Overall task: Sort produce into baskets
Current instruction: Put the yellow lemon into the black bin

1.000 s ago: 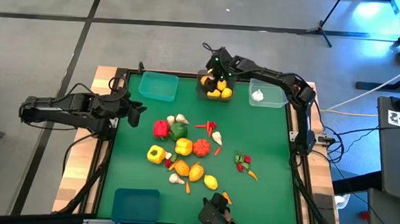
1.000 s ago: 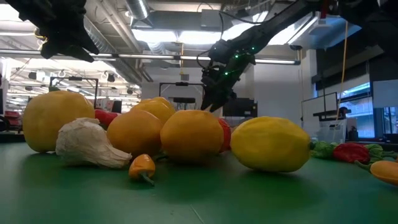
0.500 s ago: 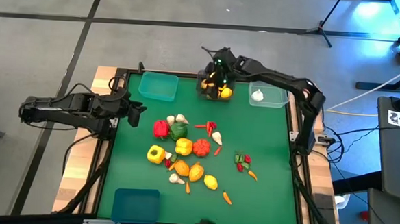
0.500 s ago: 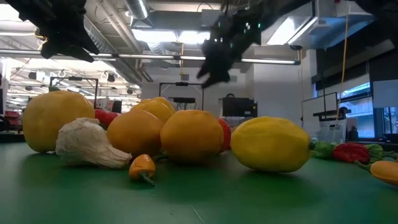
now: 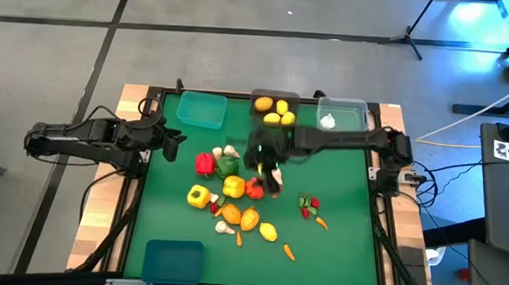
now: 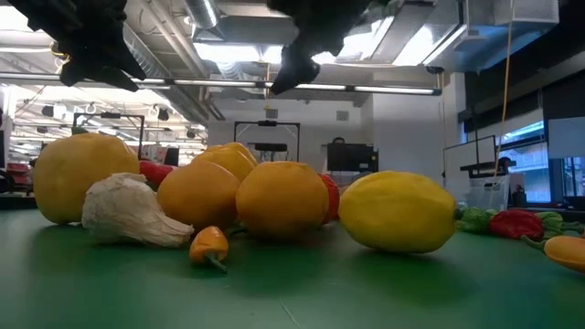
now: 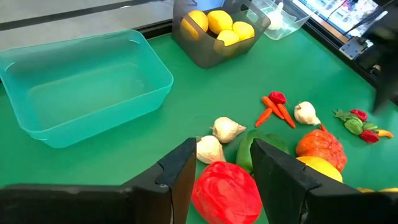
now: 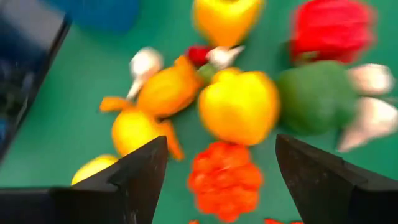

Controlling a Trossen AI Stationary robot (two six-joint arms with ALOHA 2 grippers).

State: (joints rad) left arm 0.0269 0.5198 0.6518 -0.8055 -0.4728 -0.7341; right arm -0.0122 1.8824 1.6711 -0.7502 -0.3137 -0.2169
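Note:
The produce lies in a loose pile mid-table: red pepper (image 5: pixel 204 163), green pepper (image 5: pixel 227 166), yellow pepper (image 5: pixel 234 187), orange-red pepper (image 5: pixel 255 189), oranges (image 5: pixel 249 218), a lemon (image 5: pixel 268 232), garlic bulbs and chillies. My right gripper (image 5: pixel 266 165) hangs open above the pile's far right part. In the right wrist view its fingers (image 8: pixel 217 180) stand apart over the orange-red pepper (image 8: pixel 224 180) and touch nothing. My left gripper (image 5: pixel 178 143) waits at the left edge. Its fingers (image 7: pixel 224 180) stand a little apart with nothing between them, the red pepper (image 7: pixel 225 193) beyond.
Along the far edge stand a teal basket (image 5: pixel 201 110), a dark grey basket (image 5: pixel 261 97) with lemons (image 5: pixel 278 113), and a clear basket (image 5: pixel 352 113) with a garlic bulb (image 5: pixel 327 121). A blue basket (image 5: pixel 172 260) is near left. Chillies (image 5: pixel 310 206) and a carrot (image 5: pixel 289 252) lie to the right.
My right gripper has swung away from the dark grey basket toward the table's near edge. It now hangs over the middle of the pile and has rolled and tipped on the way. It stays open. The lemons stay in the basket.

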